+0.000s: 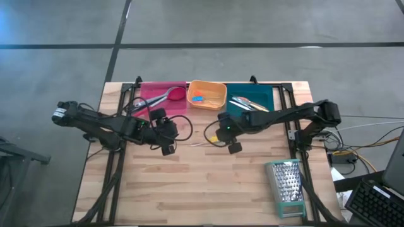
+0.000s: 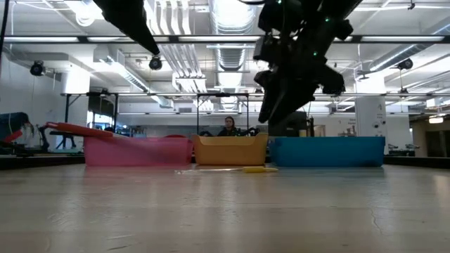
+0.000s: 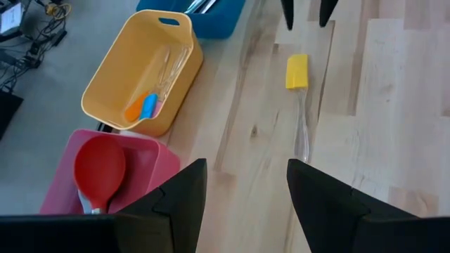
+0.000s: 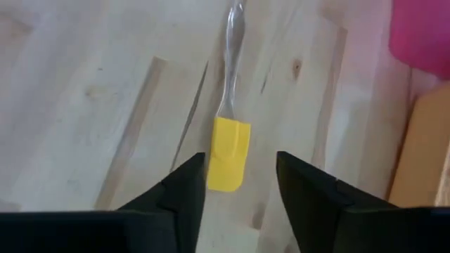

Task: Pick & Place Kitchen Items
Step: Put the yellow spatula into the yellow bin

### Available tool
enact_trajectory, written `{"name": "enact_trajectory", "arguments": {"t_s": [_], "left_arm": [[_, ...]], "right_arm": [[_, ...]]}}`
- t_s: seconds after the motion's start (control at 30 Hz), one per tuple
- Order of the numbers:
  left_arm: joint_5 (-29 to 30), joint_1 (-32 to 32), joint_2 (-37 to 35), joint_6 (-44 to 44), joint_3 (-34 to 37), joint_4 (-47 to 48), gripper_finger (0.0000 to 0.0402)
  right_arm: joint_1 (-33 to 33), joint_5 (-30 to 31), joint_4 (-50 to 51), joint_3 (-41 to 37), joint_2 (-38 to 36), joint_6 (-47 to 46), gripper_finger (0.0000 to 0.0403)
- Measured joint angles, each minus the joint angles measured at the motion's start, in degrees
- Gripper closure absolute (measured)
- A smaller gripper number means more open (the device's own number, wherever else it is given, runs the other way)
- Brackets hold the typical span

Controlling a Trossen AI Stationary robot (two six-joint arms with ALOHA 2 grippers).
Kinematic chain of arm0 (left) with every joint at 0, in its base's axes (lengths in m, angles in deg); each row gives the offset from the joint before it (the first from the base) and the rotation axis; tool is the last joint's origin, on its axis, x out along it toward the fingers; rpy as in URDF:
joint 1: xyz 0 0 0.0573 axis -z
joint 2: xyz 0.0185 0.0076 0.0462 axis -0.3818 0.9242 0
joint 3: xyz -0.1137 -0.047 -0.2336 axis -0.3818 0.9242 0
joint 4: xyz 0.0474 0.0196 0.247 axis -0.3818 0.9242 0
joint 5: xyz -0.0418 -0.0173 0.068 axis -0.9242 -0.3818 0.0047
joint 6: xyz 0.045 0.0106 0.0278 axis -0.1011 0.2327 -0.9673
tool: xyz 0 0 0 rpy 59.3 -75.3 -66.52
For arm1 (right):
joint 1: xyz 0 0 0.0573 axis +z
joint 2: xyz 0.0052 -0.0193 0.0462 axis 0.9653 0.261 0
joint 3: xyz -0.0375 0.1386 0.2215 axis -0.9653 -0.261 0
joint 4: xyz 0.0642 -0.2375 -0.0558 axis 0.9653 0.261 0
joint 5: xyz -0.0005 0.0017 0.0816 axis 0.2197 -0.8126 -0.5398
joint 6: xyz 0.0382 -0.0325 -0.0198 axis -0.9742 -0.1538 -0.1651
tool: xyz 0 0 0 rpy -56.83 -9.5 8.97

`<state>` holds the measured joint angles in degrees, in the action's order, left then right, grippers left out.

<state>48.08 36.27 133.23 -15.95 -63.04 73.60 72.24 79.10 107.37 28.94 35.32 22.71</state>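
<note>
A yellow-headed spatula (image 4: 228,153) with a clear handle (image 4: 232,63) lies flat on the wooden table between my two grippers; it also shows in the left wrist view (image 3: 296,72) and the low view (image 2: 259,169). My right gripper (image 4: 241,190) is open and hangs above the spatula's head, a finger on either side, clear of it (image 2: 274,105). My left gripper (image 3: 246,197) is open and empty, above the table on the handle's side (image 1: 165,133). A red spoon (image 3: 98,165) lies in the pink bin (image 3: 144,158). Small blue and orange pieces (image 3: 143,107) lie in the orange bin (image 3: 112,63).
The pink (image 1: 151,91), orange (image 1: 218,101) and teal (image 1: 265,94) bins stand in a row along the far edge, the teal one holding several utensils (image 1: 247,104). A metal grater with green trim (image 1: 287,186) lies near the right front. A person (image 2: 229,126) sits beyond the table.
</note>
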Motion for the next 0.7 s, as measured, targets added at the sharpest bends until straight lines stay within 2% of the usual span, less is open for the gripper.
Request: {"name": "enact_trajectory", "arguments": {"t_s": [0.33,0.7], "left_arm": [[-0.02,0.0,0.0,0.0,0.12,0.11,0.02],[-0.07,-0.04,0.02,0.13,3.37,-0.2,0.02]], "right_arm": [[-0.49,1.27,0.3,3.74,7.96,0.05,0.0197],[-2.54,1.21,0.61,4.12,12.67,-1.32,0.0207]]}}
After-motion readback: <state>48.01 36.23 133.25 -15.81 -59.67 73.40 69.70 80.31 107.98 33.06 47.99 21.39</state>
